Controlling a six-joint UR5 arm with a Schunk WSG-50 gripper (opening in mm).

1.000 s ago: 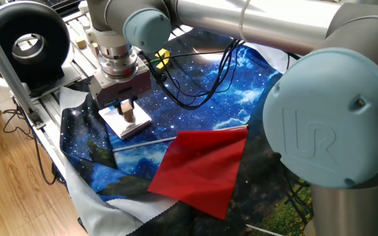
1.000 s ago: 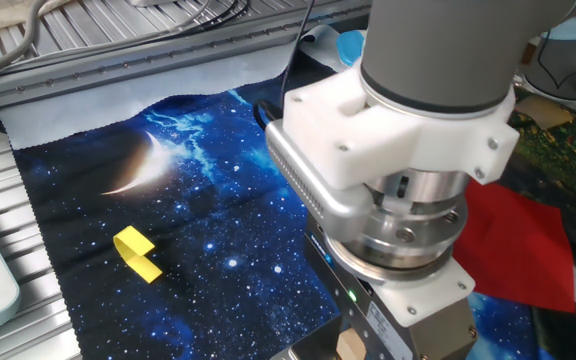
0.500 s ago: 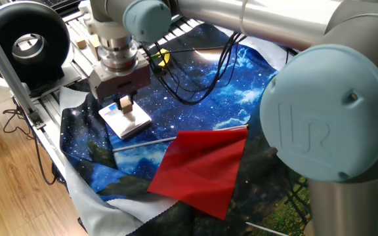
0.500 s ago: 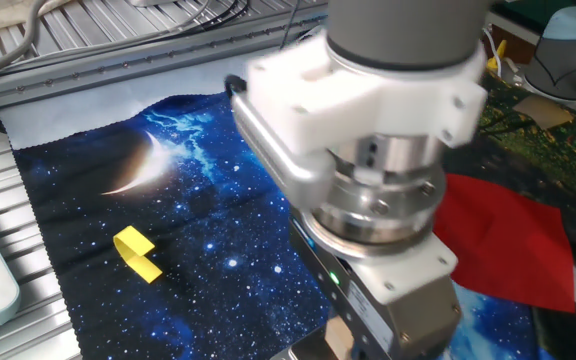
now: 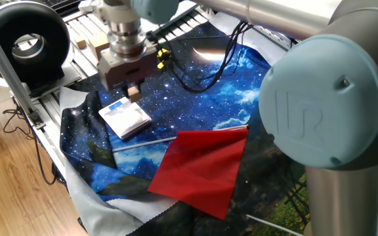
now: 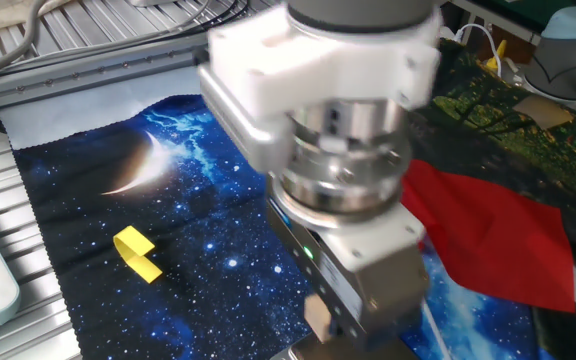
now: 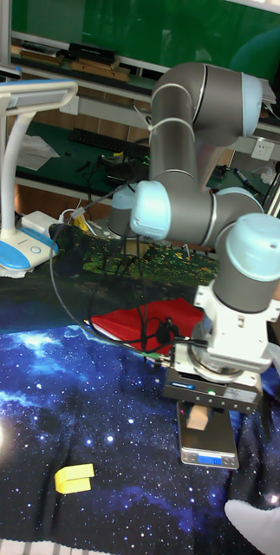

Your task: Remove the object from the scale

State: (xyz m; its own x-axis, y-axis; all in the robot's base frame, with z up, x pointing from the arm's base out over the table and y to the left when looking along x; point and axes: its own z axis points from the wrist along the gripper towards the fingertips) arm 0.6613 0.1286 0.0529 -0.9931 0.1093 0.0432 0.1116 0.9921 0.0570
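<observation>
My gripper (image 5: 133,90) is shut on the object (image 5: 135,96), a tiny brown wooden cube, and holds it in the air just past the far right corner of the scale (image 5: 126,118). The scale is a flat white square with a blue strip, lying bare on the starry cloth. From the other fixed view the cube (image 6: 318,312) shows pale between the fingers at the bottom edge, and the scale is hidden there. The tall fixed view has the cube (image 7: 197,421) hanging in the gripper (image 7: 197,414) just above the scale (image 7: 198,452).
A red cloth sheet (image 5: 202,167) lies right of the scale, with a thin metal rod (image 5: 143,141) between them. A yellow curved piece (image 6: 138,254) rests on the starry cloth. Pale wooden blocks (image 5: 90,44) sit on the metal rack behind. Black cables (image 5: 195,85) trail across the cloth.
The gripper has risen and moved back and to the right, away from the scale, carrying the cube. The scale's top is now bare.
</observation>
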